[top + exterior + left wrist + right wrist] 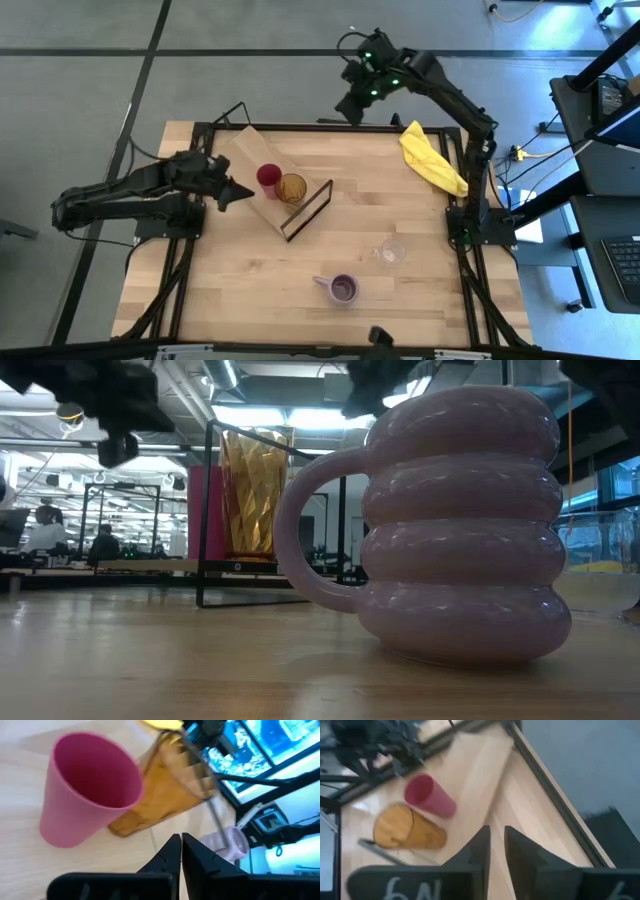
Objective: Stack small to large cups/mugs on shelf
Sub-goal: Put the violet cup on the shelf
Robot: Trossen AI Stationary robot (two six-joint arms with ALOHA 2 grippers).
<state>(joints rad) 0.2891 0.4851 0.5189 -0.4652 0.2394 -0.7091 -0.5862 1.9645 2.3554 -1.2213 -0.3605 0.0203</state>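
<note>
The red cup and the amber tumbler stand upright side by side on the light-brown shelf board, next to its black wire frame. The purple mug and the clear glass stand on the tabletop nearer the front; the mug fills the low view. My left gripper is shut and empty just left of the red cup. My right gripper hovers over the table's far edge, its fingers a narrow gap apart, empty.
A yellow cloth lies at the table's far right corner. The wire frame stands upright between the shelf's cups and the mug and glass. Bare tabletop lies at the front left.
</note>
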